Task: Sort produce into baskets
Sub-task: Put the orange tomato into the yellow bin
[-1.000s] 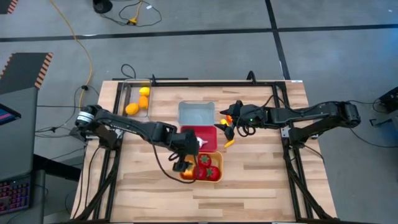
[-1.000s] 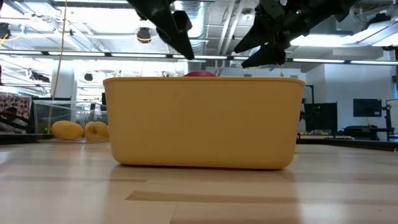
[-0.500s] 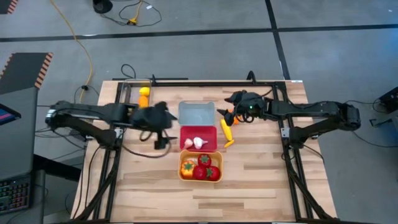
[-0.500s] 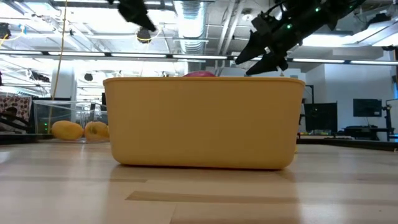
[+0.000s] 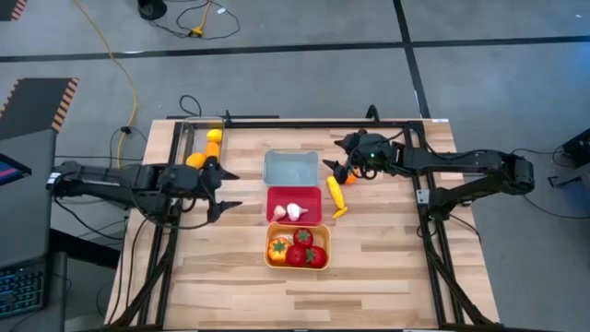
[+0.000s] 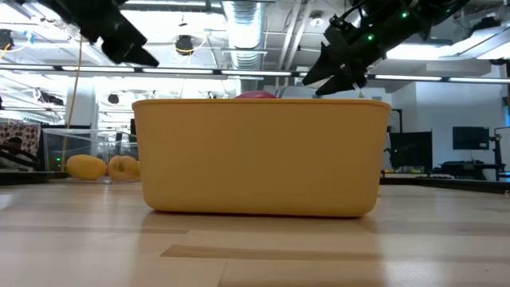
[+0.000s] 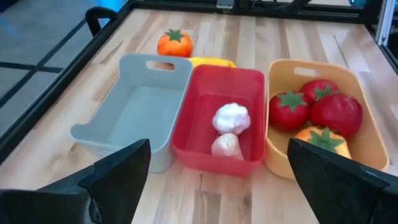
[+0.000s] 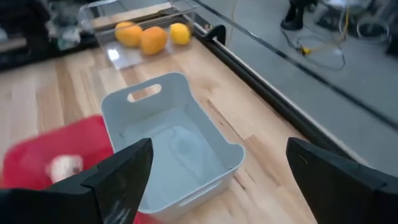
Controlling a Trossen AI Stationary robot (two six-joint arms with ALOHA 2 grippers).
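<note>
Three tubs stand in a row at mid-table. The blue-grey one (image 5: 291, 168) is empty. The red one (image 5: 294, 205) holds two white garlic bulbs (image 7: 230, 127). The orange one (image 5: 297, 245) holds red tomatoes (image 7: 323, 109) and an orange green-stemmed piece (image 5: 278, 247). A long yellow piece (image 5: 336, 194) and another orange green-stemmed piece (image 7: 174, 43) lie on the table right of the tubs. My left gripper (image 5: 230, 189) is open and empty, left of the tubs. My right gripper (image 5: 339, 171) is open and empty above the loose pieces.
A clear tray (image 5: 205, 148) at the far left holds oranges and lemons (image 8: 149, 37). Black frame rails run along the table's far, left and right edges. Bare wood lies toward the near edge, in front of the orange tub.
My left gripper has drawn back from over the orange tub toward the table's left edge and a little toward the far edge; it now hangs between the clear tray and the tubs. My right gripper has shifted slightly toward the far edge.
</note>
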